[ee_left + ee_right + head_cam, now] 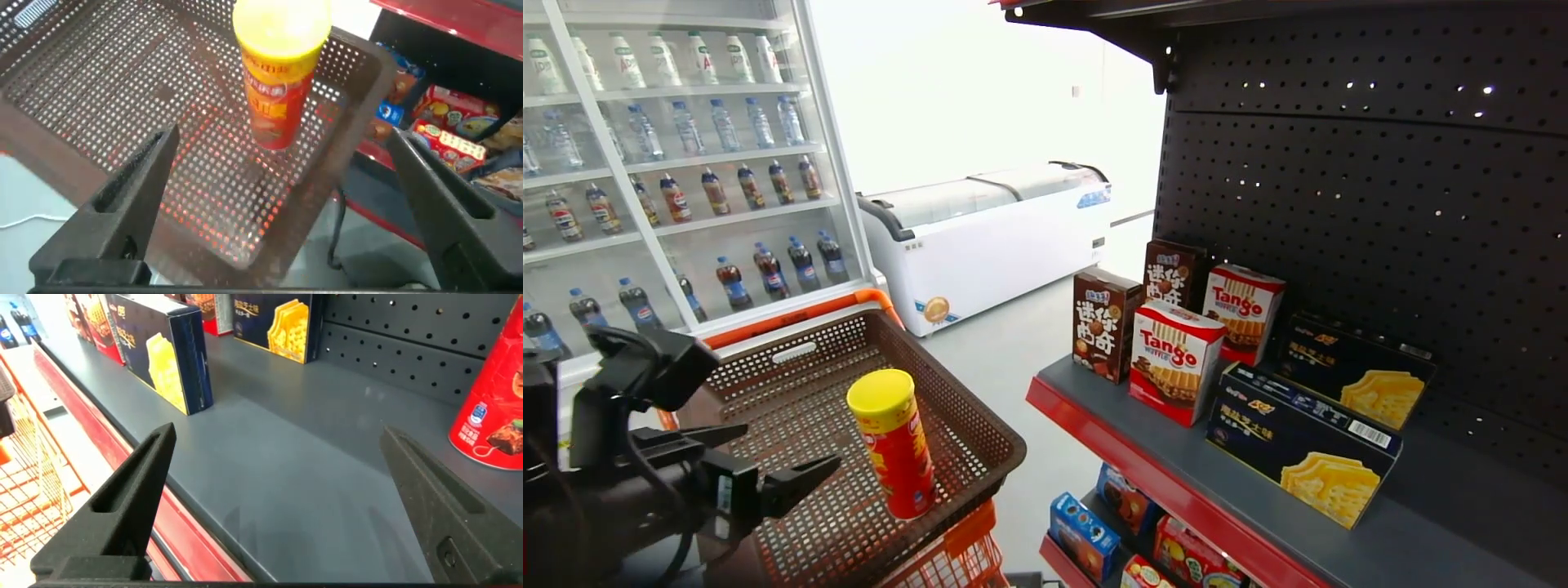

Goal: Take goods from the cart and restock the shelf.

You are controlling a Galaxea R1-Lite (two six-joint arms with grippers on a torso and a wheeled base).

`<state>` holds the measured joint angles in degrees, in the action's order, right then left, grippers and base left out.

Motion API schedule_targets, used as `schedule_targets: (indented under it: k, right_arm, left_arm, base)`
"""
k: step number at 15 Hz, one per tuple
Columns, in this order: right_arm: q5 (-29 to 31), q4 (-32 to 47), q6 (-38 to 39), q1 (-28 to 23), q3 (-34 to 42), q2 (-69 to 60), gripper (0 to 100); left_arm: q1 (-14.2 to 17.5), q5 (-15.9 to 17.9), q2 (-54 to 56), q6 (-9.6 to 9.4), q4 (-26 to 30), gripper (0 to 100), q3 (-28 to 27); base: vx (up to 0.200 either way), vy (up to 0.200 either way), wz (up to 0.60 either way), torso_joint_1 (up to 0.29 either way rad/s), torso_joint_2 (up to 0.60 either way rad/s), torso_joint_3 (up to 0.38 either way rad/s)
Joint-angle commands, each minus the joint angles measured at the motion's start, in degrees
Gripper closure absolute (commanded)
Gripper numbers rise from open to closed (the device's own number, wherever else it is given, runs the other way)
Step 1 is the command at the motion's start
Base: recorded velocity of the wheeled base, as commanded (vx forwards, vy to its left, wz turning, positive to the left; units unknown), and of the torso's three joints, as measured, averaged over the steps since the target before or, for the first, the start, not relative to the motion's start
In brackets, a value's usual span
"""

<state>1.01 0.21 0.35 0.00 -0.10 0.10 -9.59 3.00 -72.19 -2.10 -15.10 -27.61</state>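
A red can with a yellow lid is seen standing upright on the mesh floor of the brown cart basket, near the basket's corner closest to the shelf. In the head view the left hand is held low over the basket's near side, and the can is found at about three o'clock from it, just beyond the fingertips and apart from them. The fingers are spread wide and nothing is gripped. In the left wrist view the can is framed between the two dark fingers of the left hand, ahead of their tips, with no contact made.

The right hand is held over a bare grey stretch of the shelf board, its fingers likewise parted wide and empty. A dark blue box printed with yellow biscuits and a red tub are seen standing on the board beyond the fingertips, to either side.

In the head view the shelf is placed at three o'clock from the cart basket. Brown boxes, red-and-white wafer boxes and dark blue boxes are lined up on it. A white chest freezer is seen at twelve o'clock, and a glass-door drinks cooler at ten o'clock.
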Motion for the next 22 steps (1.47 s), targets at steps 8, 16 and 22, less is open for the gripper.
schedule_targets:
  k: [8,16,22]
  right_arm:
    - [-0.05,-0.03,0.00,0.00,0.01,-0.01,0]
    - [-0.05,-0.03,0.00,0.00,0.01,0.08,0]
    - [0.04,-0.03,0.00,0.00,0.01,-0.01,0]
  left_arm:
    - [-3.33,-3.61,-27.65,0.08,-23.48,0,3.53]
    - [-3.94,-3.79,-39.16,0.60,-40.62,0,7.05]
    - [-4.20,-3.79,-43.30,1.57,-46.60,0,6.43]
  base:
    - [0.000,0.000,0.00,0.000,0.00,0.000]
    - [0.000,0.000,0.00,0.000,0.00,0.000]
    - [0.000,0.000,0.00,0.000,0.00,0.000]
